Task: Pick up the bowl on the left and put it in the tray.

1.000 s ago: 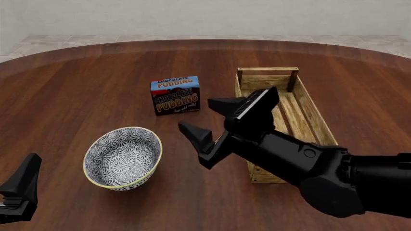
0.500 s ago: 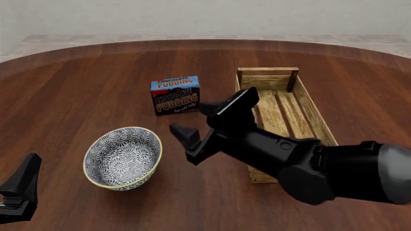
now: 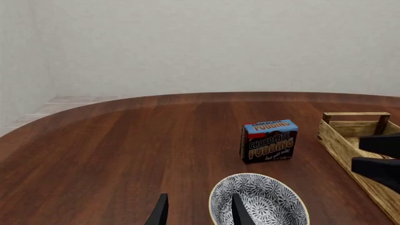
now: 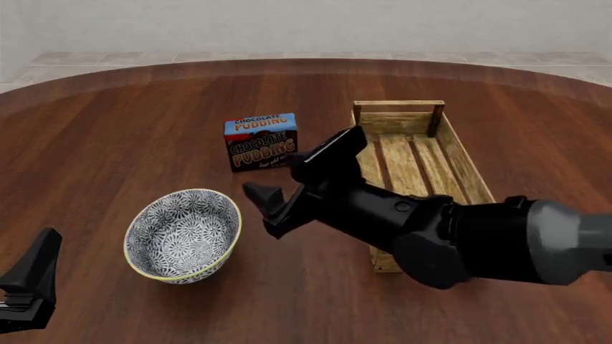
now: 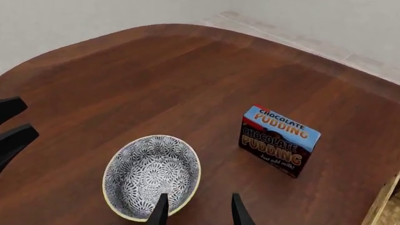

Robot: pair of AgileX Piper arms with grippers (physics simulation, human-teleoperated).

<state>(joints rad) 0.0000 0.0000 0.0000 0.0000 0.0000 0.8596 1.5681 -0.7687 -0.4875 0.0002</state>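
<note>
The right arm has swung further left across the surface over the past second, carrying its right pincer away from the tray and closer to the bowl. The pincer hangs above the wood between the bowl and the chocolate pudding box, its two fingers spread wide with nothing between them; one fingertip sits just beside the bowl's right rim, without touching it as far as the front view shows.

The bowl rests upright on the surface at front left, well apart from the tray, which lies lengthwise at the right. The right wrist camera looks down on the bowl and the pudding box, with the pincer's tips at the bowl's near edge.

The left pincer has not shifted from the lower left corner, to the left of the bowl. Its wrist view shows its fingers parted and holding nothing, the bowl just ahead.
</note>
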